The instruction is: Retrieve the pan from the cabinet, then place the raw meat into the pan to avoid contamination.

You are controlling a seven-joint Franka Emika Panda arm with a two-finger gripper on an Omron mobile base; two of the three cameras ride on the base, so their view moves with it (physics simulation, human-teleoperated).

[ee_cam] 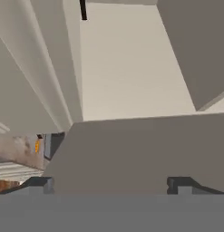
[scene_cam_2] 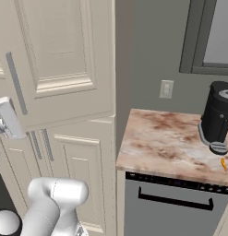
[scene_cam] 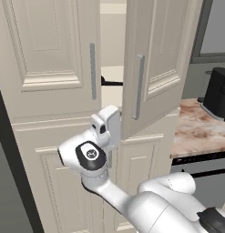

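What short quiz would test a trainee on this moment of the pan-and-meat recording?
1. Fill in: the tool's jaws stand ____.
2. True or false: one upper door of the cabinet stands ajar.
3. Choose: the raw meat lies A) inside the cabinet, B) on the counter, C) in the tool.
Key: 1 open; 2 true; 3 B.

A marbled brown worktop (scene_cam_2: 166,143) lies at 3 o'clock, over a dark dishwasher front (scene_cam_2: 173,207). A grey wall (scene_cam_2: 147,55) carries a white outlet (scene_cam_2: 166,89); a window (scene_cam_2: 217,34) sits at 1 o'clock.
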